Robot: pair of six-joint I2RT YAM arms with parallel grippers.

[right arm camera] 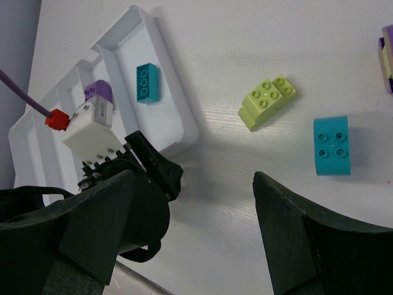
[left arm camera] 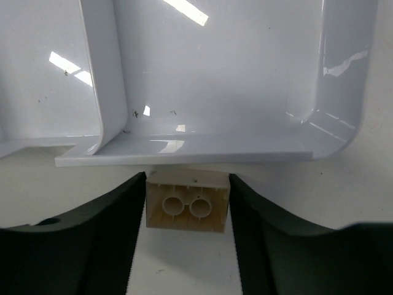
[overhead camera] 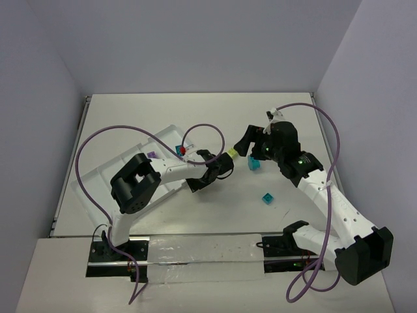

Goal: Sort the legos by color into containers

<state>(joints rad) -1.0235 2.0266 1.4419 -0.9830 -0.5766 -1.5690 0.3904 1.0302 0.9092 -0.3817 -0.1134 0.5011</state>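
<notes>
- One white tray [right arm camera: 161, 74] lies on the tabletop [overhead camera: 195, 111], split by ridges into side-by-side compartments. The left arm covers part of it, so I cannot count them all.
- Three teal bricks: one [right arm camera: 146, 83] lies in the tray's end compartment, and two are on the tabletop. Of those two, one [right arm camera: 331, 145] is near the lime brick and the other [overhead camera: 267, 197] lies nearer the arm bases.
- One purple brick [right arm camera: 98, 92] sits in the compartment next to the teal one.
- One lime brick [right arm camera: 267, 101] lies on the tabletop, just outside the tray and apart from it.
- One beige brick [left arm camera: 187, 209] is seen from its hollow underside, showing two round tubes. It is just outside the tray's rim, near a corner.
- One more piece [right arm camera: 387, 55], purple with a pale part, is cut off by the edge of the right wrist view.
- The left tool [left arm camera: 187, 181] is closing on the beige brick, with one finger at each side.
- The right tool [right arm camera: 195, 178] is spread wide with nothing between its fingers, above the tabletop beside the lime brick and a teal one.
</notes>
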